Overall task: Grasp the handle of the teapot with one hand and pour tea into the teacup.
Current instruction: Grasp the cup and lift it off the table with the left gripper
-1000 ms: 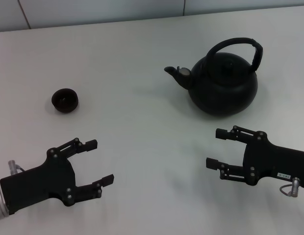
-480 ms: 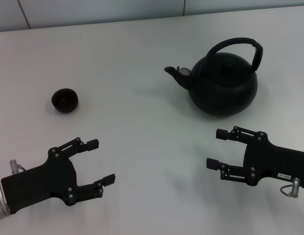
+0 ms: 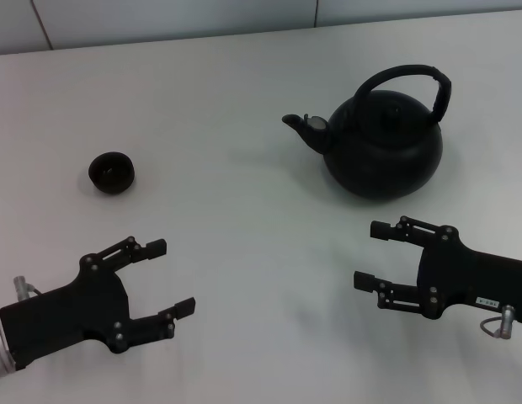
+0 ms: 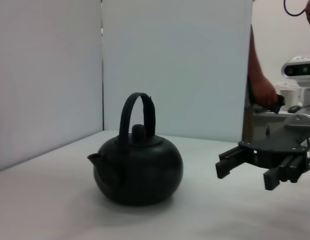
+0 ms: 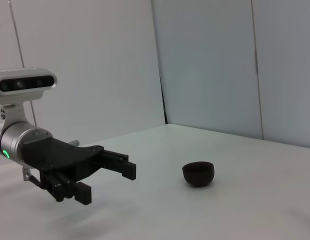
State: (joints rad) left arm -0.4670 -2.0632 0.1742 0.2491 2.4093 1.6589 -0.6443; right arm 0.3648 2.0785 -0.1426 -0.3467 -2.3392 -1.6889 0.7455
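Note:
The matte-black teapot [image 3: 381,147] stands upright at the right back of the white table, spout to the left, with its arched black handle [image 3: 410,76] over the lid. It also shows in the left wrist view [image 4: 138,172]. The tiny dark teacup [image 3: 111,172] sits at the left; it also shows in the right wrist view [image 5: 198,173]. My right gripper [image 3: 372,254] is open and empty, in front of the teapot and apart from it. My left gripper [image 3: 170,277] is open and empty, in front of the teacup.
The white table [image 3: 236,210] ends at a pale wall [image 3: 160,17] at the back. In the left wrist view a person's arm [image 4: 260,85] shows behind my right gripper [image 4: 245,167]. The right wrist view shows my left gripper [image 5: 106,175].

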